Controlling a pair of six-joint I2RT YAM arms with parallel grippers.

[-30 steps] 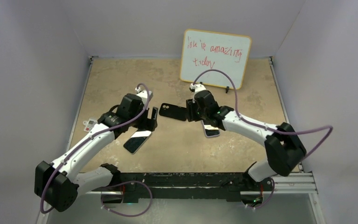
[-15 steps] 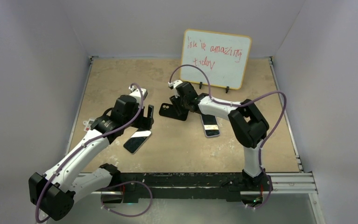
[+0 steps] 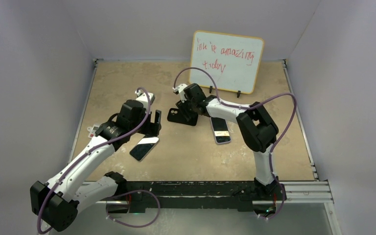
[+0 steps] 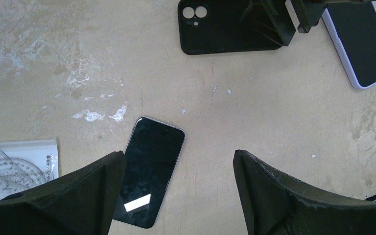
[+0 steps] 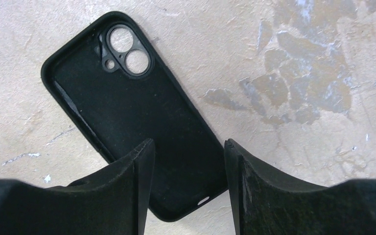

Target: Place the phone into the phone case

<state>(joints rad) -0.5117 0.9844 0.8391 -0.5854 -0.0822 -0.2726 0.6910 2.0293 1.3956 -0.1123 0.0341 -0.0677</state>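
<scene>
Both jaws gape empty: right gripper (image 5: pixel 188 147) over the phone case (image 5: pixel 127 107), left gripper (image 4: pixel 177 161) above the phone (image 4: pixel 152 176). Nothing is seated yet; the case lies at the phone's one o'clock.

Phones: two, both lying screen-up. These are the left-hand phone (image 3: pixel 144 148) with a thin silver rim and the right-hand phone (image 3: pixel 220 130) with a light rim.
Phone case (image 3: pixel 175 116): one, matte black.
Lens openings in that case: two large round ones and one small one, grouped at a single corner.
Whiteboard (image 3: pixel 226 61): one, with two lines of red handwriting.
Clear sleeve (image 4: pixel 14 164): one, with a protractor visible inside. Whether it holds more cannot be told.
Arms: two, the left arm (image 3: pixel 85 159) and the right arm (image 3: pixel 257 129).
Claws: two, the left claw (image 4: pixel 177 155) and the right claw (image 5: pixel 188 142).
Fingers per claw: two.
Bench (image 3: pixel 186 156): one.
</scene>
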